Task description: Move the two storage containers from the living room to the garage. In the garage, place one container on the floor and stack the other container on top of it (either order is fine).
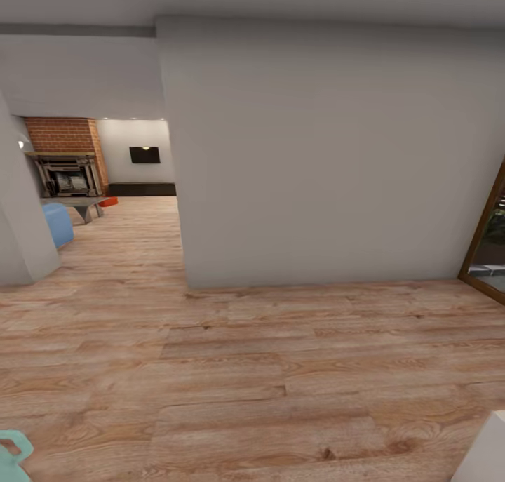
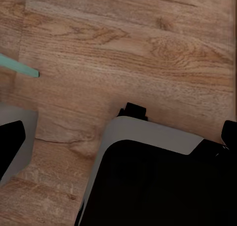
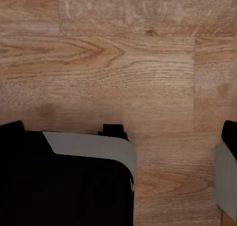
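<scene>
Through the opening at the left, far down the light wood plank floor (image 1: 280, 370), I see the living room with its brick fireplace (image 1: 68, 161). A small red-orange shape, one storage container (image 1: 108, 201), sits on the floor there beside the coffee table (image 1: 78, 205). In the left wrist view my left gripper (image 2: 123, 126) hangs over the planks, dark fingers (image 2: 11, 143) at the frame's edges, wide apart and holding nothing. My right gripper (image 3: 122, 125) hangs the same way, open and empty. The garage is out of view.
A broad white wall (image 1: 315, 159) stands straight ahead, its corner beside the opening. A blue sofa end (image 1: 57, 224) and a white pillar (image 1: 17, 229) flank the opening's left. A glazed wooden door (image 1: 489, 243) is at the right. A teal object (image 1: 10, 455) pokes in at the bottom left corner.
</scene>
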Controlling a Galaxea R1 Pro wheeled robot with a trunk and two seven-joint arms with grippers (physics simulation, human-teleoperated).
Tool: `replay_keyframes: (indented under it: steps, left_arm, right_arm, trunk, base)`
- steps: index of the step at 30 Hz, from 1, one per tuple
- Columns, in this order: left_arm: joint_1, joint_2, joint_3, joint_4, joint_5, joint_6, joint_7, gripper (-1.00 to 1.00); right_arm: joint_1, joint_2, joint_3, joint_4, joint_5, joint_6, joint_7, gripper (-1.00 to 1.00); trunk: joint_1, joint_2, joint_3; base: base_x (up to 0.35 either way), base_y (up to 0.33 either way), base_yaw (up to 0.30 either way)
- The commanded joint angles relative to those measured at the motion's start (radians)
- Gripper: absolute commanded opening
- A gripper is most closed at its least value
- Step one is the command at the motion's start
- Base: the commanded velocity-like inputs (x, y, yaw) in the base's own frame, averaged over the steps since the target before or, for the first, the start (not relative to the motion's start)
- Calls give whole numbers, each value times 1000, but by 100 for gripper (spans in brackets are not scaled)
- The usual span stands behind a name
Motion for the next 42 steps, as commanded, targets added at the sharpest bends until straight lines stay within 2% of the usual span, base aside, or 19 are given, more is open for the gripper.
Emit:
replay_keyframes:
  steps: [1, 36, 42]
  left_arm:
    - [-1, 0, 4, 1, 3, -4, 2, 100]
    - [0, -2, 4, 1, 2, -5, 2, 100]
    - [0, -2, 4, 1, 2, -5, 2, 100]
  right_arm:
    - [-1, 0, 1, 3, 6, -5, -5, 100]
    - [-1, 4, -3, 3, 7, -7, -3, 100]
    - [-1, 2, -3, 3, 10, -14, 1, 100]
  trunk:
    - [1, -1, -1]
    - [1, -1, -1]
    - [1, -1, -1]
  base:
    - [321, 0, 0]
    - [321, 0, 0]
    - [321, 0, 162]
